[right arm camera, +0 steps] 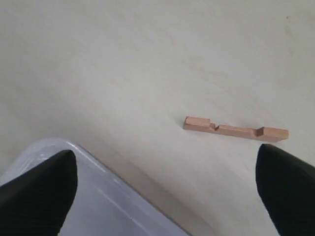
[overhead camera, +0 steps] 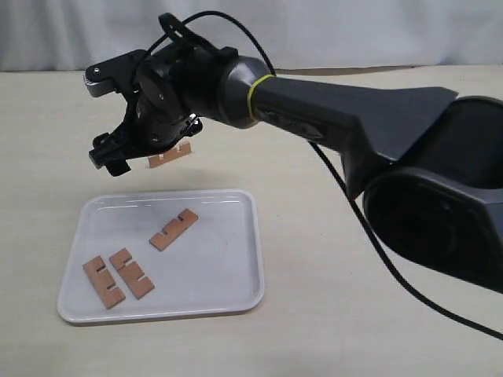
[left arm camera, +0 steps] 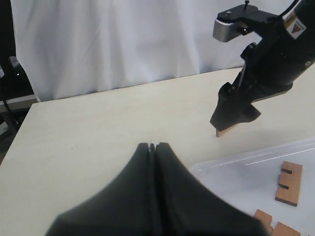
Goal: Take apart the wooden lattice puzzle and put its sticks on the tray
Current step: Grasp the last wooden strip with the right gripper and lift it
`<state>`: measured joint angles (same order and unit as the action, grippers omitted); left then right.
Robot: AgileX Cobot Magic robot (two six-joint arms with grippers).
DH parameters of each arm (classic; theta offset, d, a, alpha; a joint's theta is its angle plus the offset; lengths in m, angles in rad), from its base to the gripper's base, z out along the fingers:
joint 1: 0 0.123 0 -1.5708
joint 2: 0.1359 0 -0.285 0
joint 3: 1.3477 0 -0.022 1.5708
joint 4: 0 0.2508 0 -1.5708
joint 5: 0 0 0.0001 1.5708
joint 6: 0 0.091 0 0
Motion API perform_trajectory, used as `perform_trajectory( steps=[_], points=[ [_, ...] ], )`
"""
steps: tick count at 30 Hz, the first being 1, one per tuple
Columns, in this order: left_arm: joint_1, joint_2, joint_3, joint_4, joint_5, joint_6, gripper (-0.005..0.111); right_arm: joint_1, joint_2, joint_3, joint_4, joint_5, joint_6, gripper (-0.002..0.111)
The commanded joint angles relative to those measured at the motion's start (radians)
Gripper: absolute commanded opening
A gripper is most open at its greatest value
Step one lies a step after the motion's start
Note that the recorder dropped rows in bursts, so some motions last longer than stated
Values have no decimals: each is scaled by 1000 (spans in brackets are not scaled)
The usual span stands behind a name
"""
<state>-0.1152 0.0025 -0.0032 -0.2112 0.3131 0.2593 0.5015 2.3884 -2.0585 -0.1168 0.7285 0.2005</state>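
Note:
No joined lattice puzzle shows, only single sticks. Three sticks lie flat in the white tray [overhead camera: 212, 271]: one [overhead camera: 174, 229] near its middle and two [overhead camera: 104, 282] [overhead camera: 131, 272] side by side at its front left. A fourth stick [overhead camera: 169, 155] [right arm camera: 235, 130] rests on its edge on the table just behind the tray. My right gripper [overhead camera: 149, 145] [right arm camera: 166, 153] hangs open above that stick and the tray's back rim, holding nothing. My left gripper [left arm camera: 152, 146] is shut and empty, off the tray's [left arm camera: 231, 182] corner and out of the exterior view.
The right arm [overhead camera: 354, 110] stretches across from the right side of the pale table [overhead camera: 330, 314]. A white curtain [left arm camera: 123, 39] backs the table's far edge. A black cable [overhead camera: 377, 236] trails down from the arm.

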Motion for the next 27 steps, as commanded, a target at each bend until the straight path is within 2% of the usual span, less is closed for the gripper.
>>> perform_trajectory(
  steps=[1,6,23,25,27],
  points=[
    [10,-2,3,-2,-9,5,0,-31,60,-62,-84,-32,96,97],
    [10,-2,3,-2,-9,5,0,-63,119,-91,-93,-37,130,106],
    [10,-2,3,-2,-9,5,0,-71,175,-91,-86,-179,130,105],
    [10,-2,3,-2,-9,5,0,-69,179,-91,-86,-174,132,95],
    [10,-2,3,-2,-9,5,0,-69,182,-91,-86,-172,176,74]
  ],
)
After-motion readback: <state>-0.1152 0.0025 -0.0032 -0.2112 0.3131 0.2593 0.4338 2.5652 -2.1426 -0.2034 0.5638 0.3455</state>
